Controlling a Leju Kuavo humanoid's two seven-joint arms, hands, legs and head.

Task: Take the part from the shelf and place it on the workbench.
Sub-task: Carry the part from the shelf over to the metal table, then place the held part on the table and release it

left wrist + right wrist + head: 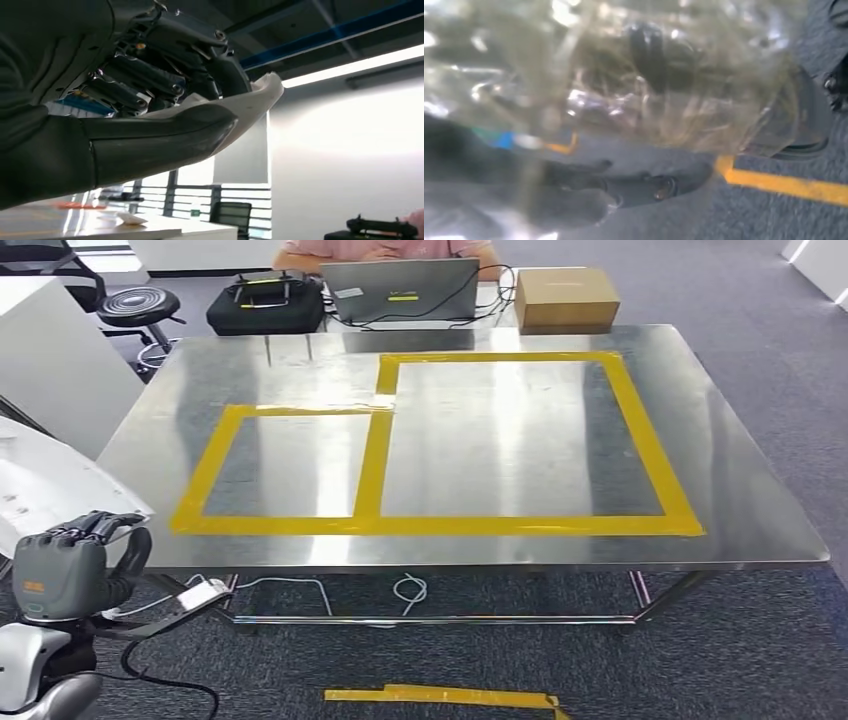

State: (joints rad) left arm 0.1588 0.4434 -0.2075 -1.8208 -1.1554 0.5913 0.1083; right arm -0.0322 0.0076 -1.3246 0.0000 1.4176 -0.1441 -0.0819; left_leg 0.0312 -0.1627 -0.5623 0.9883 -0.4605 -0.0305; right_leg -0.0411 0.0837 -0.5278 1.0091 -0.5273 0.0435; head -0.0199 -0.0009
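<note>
One white part (pixel 250 102) is clamped in your left hand (pixel 70 565), low off the steel surface's (pixel 480 430) near-left corner; right hand's (pixel 589 195) state: cannot tell.

Grey laptop (pixel 402 288), cardboard box (pixel 565 298), black bag (pixel 265 304), black stool (pixel 139 308); yellow tape strip (pixel 440 697) on carpet

Left hand (pixel 150 100): seen close up, grey thumb (pixel 160 135) below, dark fingers (pixel 145 75) above.
Part (pixel 250 102): white and thin, held between the thumb and the fingers, its tip sticking out past them.
Ceiling light (pixel 355 65): a long bright strip is seen high up.
Chair (pixel 232 215): a dark one is seen far off, low down.
Table (pixel 150 231): a pale top is seen at the bottom edge.
</note>
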